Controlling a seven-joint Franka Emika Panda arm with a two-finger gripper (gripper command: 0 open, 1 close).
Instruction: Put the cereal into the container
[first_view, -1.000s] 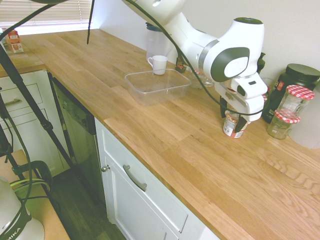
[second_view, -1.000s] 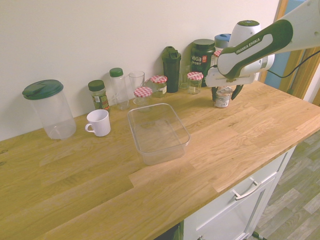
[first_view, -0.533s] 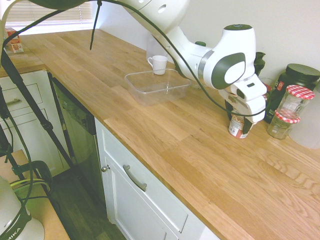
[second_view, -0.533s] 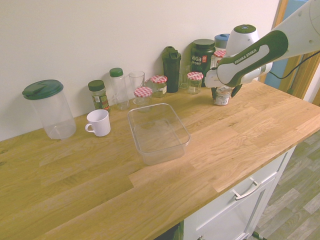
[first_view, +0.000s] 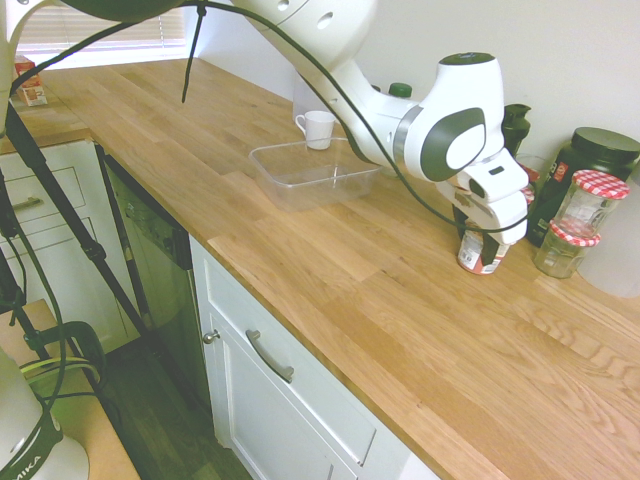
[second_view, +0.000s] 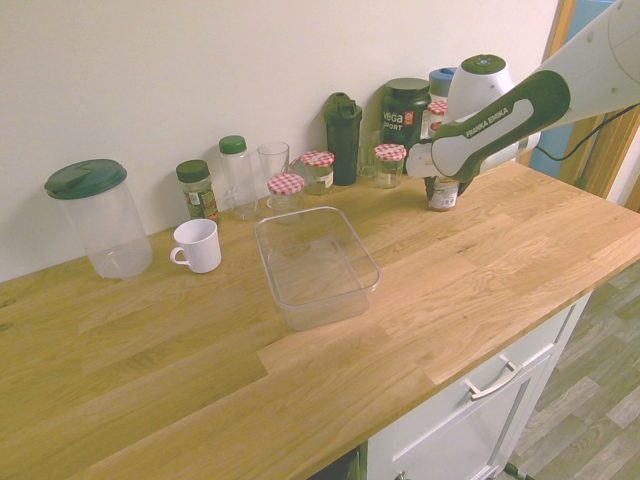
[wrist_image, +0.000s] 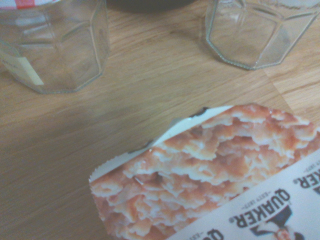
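**A:** One change matters: the pincer (first_view: 480, 243), which stood wide apart around the cereal (first_view: 476, 253) a second ago, is now clenched on its upper part. The cup stands on the bench (first_view: 330, 290), directly under the pincer, tilted a little with it.

**B:** So the grasp looks made?

**A:** I judge so. The arm has barely shifted; only the closing is new. In the wrist view the tan printed lid (wrist_image: 210, 165) fills the lower part of the picture, which fits a cup sitting right at the pincer. Lifting and carrying are not yet done.

**B:** Where is the container?

**A:** One container (second_view: 316, 264), a clear tub with nothing in it, lies well apart from the pincer, out along the bench on the arm's side. That is where the cup must travel.

**B:** Count the rest.

**A:** One white mug (second_view: 196, 245) beyond the tub. One big clear pitcher with a green lid (second_view: 98, 218), farthest from the pincer. Five jars with red-checked lids, as best I can tell: one (second_view: 389, 164) just beside the pincer, two (second_view: 285, 191) further along the wall, and two half hidden behind the arm. One dark tub (second_view: 405, 113) and one dark shaker bottle (second_view: 342, 137) are behind them.
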